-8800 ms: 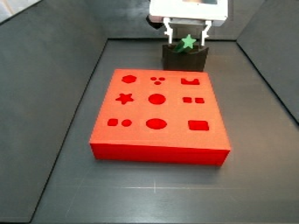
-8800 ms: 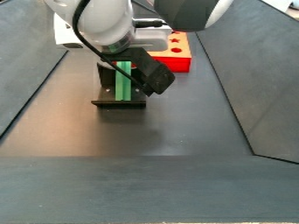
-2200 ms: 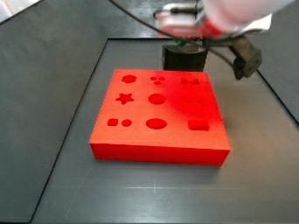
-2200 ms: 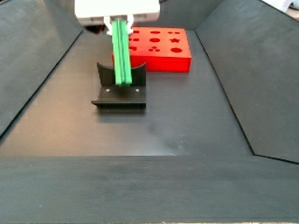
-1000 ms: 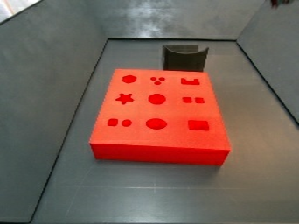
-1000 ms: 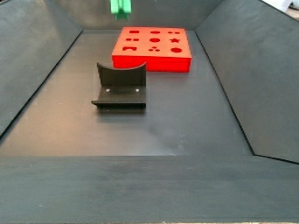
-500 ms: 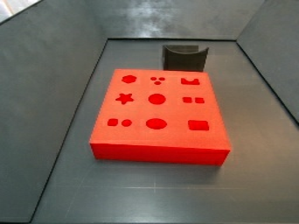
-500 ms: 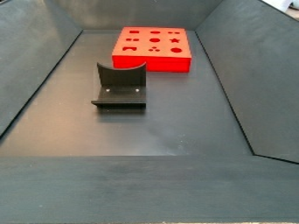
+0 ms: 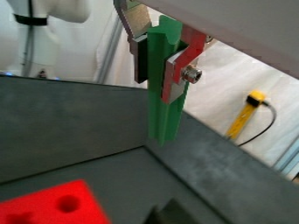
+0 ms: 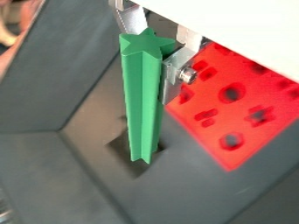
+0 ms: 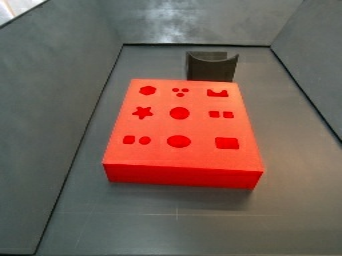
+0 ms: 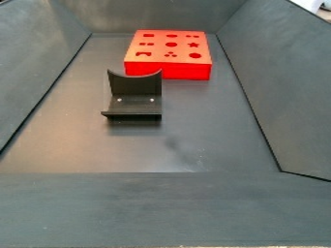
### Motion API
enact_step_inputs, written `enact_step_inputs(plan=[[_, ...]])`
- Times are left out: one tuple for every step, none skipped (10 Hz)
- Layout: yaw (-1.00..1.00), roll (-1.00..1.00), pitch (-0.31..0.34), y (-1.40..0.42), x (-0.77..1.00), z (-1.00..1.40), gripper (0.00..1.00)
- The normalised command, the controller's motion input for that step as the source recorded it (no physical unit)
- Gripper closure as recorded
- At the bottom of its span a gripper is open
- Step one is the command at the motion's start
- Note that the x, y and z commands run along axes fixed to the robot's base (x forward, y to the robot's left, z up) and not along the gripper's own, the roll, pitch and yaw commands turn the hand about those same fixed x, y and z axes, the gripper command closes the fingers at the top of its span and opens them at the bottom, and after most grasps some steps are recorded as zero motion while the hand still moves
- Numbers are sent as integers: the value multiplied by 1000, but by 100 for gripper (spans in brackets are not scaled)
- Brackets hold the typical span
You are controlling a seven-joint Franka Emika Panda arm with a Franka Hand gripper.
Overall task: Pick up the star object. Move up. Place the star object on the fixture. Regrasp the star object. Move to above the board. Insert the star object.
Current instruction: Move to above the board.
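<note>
While both side views show no arm at all, the wrist views show the end effector (image 9: 162, 59) clamped on the star object (image 10: 142, 96), gripping it near its top end so the long green peg hangs down below the fingers (image 9: 139, 54). Held tilted like this, its star-shaped end presumably faces downward, not yet upright for a vertical insertion.

In a side view, nearest the camera, the fixture (image 12: 134, 95) stands empty at centre left on the dark table (image 12: 195, 145); the board (image 12: 169, 53) lies beyond it near the top of the frame. Seen from the opposite side, the board (image 11: 182, 131) fills the middle, its cut-out holes all unoccupied, with the fixture (image 11: 211, 66) behind it, near the top.

Judging by this, the regrasp is done and the peg is being carried high above the scene, toward the board (image 10: 239, 94).
</note>
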Motion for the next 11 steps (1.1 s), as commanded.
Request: enact_step_inputs(plan=[[-100,-1000,-108,-705,-746,70,100],[-101,-1000,-107,-386,-475,27,100],[-110,-1000,-95,-193,-283,19,100],[-115,-1000,-88,-104,-181,19,100],[-118,-1000,-88,-34,-120,-2,100],[-114,-1000,-94,19,-91,3,100],[-114,-1000,-102,29,-84,2,100],[-86,-796,-97,35,-79,-2,100],[-41,-499,-77,28,-68,2,100],[-12,-278,-52,15,-46,0,100],[-17,-207,-39,16,-36,-3,100]])
